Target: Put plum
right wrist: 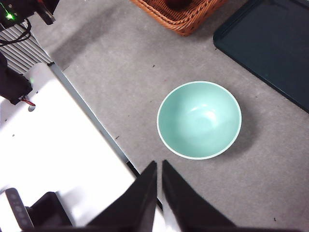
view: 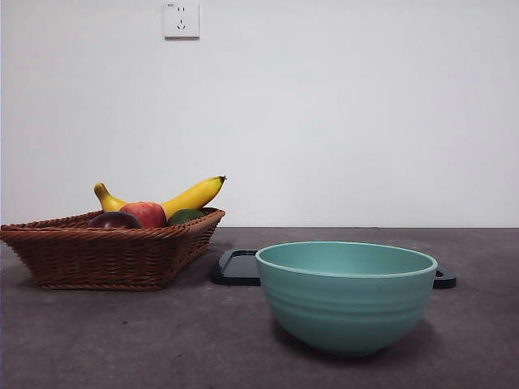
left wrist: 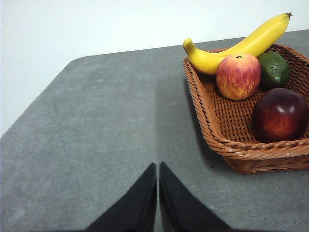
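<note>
The plum (left wrist: pixel 281 115), dark maroon and glossy, lies in the wicker basket (left wrist: pixel 227 140) at its near corner; in the front view its top (view: pixel 113 220) shows above the basket rim (view: pixel 105 239). My left gripper (left wrist: pixel 158 166) is shut and empty above the bare table, apart from the basket. My right gripper (right wrist: pixel 159 164) is shut and empty, high above the table near the teal bowl (right wrist: pixel 199 119). The bowl (view: pixel 346 293) stands empty at the front.
The basket also holds a banana (left wrist: pixel 241 44), a red-and-yellow apple (left wrist: pixel 238 76) and a dark green fruit (left wrist: pixel 273 69). A dark tray (view: pixel 239 266) lies behind the bowl. The white robot base (right wrist: pixel 53 145) borders the table edge.
</note>
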